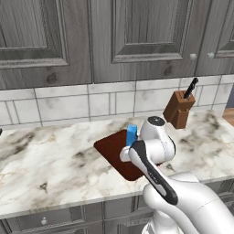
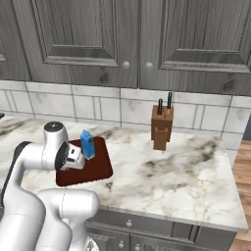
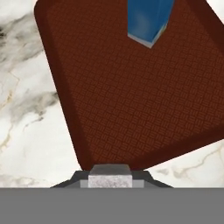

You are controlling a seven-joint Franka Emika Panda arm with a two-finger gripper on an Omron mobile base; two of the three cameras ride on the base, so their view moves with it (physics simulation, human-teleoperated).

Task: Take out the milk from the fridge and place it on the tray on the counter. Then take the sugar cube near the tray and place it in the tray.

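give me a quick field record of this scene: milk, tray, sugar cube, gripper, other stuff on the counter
milk: blue carton upright on the tray
tray: dark red-brown slab flat on the marbled counter
sugar cube: pale cube between the fingertips, at the tray's near edge
gripper: shut on the sugar cube, over the tray's edge
other: knife block by the tiled wall, apart from the tray
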